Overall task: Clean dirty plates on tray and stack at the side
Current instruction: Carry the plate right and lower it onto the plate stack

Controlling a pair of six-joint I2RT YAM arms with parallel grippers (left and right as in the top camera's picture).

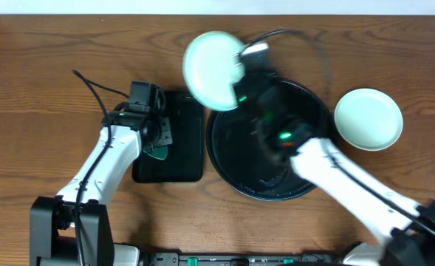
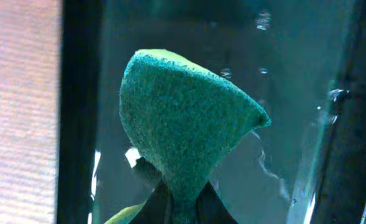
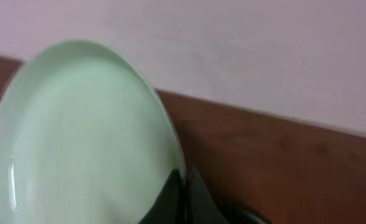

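Wooden worktop [image 1: 40, 44]: right jaws pinch a mint plate [image 1: 213, 70] by its rim, raised over the tray [image 1: 235, 148] at its far left edge; left jaws clamp a sponge [image 2: 183, 137]. Carry the plate left to it slowly; that rim grip may slip.

**No Readable Text in Any View**

Nothing legible is showing anywhere. The raised plate [image 1: 214, 70], the second plate [image 1: 368, 118], the tray [image 1: 235, 166], the small rectangular tray [image 1: 182, 164] and the sponge [image 2: 183, 143] are all presenting plain faces without lettering, labels, brands or numbers. The arm casings [image 1: 110, 159] are appearing too small and blurred for any marking on them to be made out.
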